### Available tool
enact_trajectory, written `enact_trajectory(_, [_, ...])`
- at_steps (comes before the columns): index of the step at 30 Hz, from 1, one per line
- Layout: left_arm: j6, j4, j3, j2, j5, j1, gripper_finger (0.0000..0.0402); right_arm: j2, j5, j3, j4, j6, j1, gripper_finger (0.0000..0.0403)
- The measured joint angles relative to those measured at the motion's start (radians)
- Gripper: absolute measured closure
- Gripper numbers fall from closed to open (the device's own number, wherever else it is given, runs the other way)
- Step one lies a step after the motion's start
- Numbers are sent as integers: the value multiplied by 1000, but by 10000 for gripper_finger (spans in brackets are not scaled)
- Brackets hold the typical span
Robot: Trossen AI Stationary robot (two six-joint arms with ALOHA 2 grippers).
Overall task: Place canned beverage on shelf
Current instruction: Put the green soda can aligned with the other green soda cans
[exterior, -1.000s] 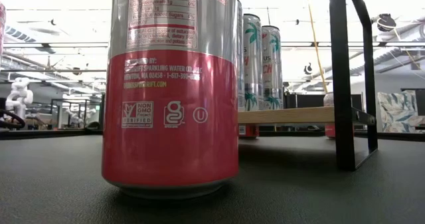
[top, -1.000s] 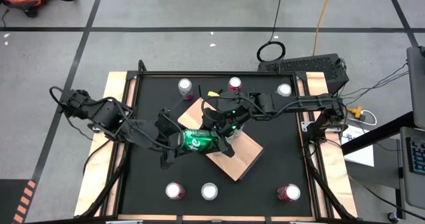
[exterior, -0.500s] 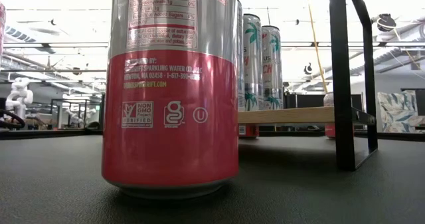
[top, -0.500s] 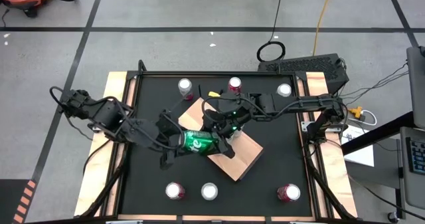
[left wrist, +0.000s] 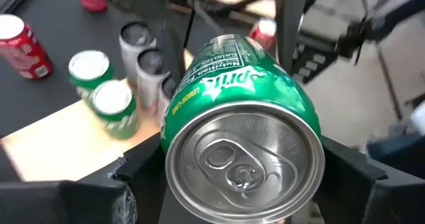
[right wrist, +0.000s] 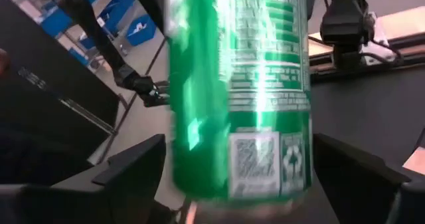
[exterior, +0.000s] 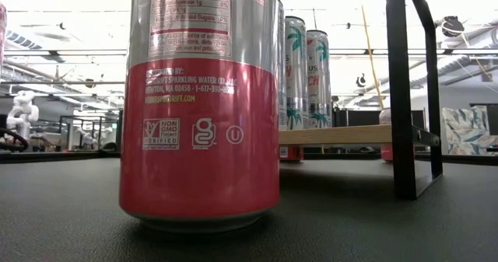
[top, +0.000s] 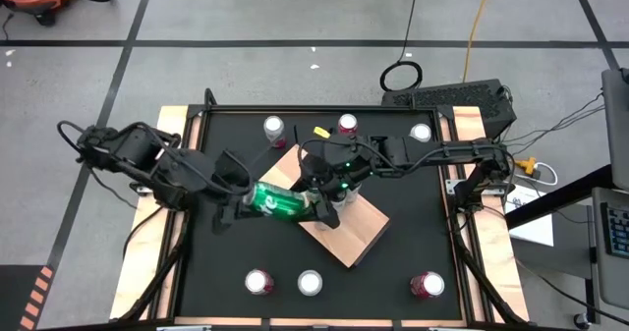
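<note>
Over the middle of the desk: both grippers meet at one green Sprite soda can [top: 280, 202], which lies on its side in the air at the left edge of the shelf.
Left gripper [top: 243, 200]: its fingers [left wrist: 143, 177] pinch the green can at the pull-tab end; in the left wrist view the silver top faces the camera with a dark finger pressed on either side.
Right gripper [top: 322, 203]: at the can's other end, fingers [right wrist: 133, 167] pressed against both sides of the can in the right wrist view, so a squeeze from this one too.
Shelf [top: 359, 235]: flat light-tan wood-grain board with black corner rods, sitting turned at an angle on the black desk [top: 221, 267].
On the shelf: the low view shows tall silver palm-print cans [exterior: 305, 71] standing upright on the board; the left wrist view also picks up two green-topped cans [left wrist: 109, 104] on the wood.
Loose cans on the desk: three along the far edge [top: 274, 129], three along the near edge [top: 310, 283], all upright.
Right up front in the low view: a big pink-and-silver sparkling water can [exterior: 201, 106], standing on the desk well apart from the shelf.
</note>
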Motion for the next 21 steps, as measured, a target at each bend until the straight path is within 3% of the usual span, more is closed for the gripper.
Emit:
enact_trajectory(9, [182,-91,1,-23,90,50,116,-1,60,0,0,126,0,53])
enact_trajectory(18, [402,-164,1,38,199,122,116,-55,67,0,-52,240,-1,53])
enact_trajectory(21, [478,-195,1,78,228,148,116,-91,140,0,-122,241,-1,53])
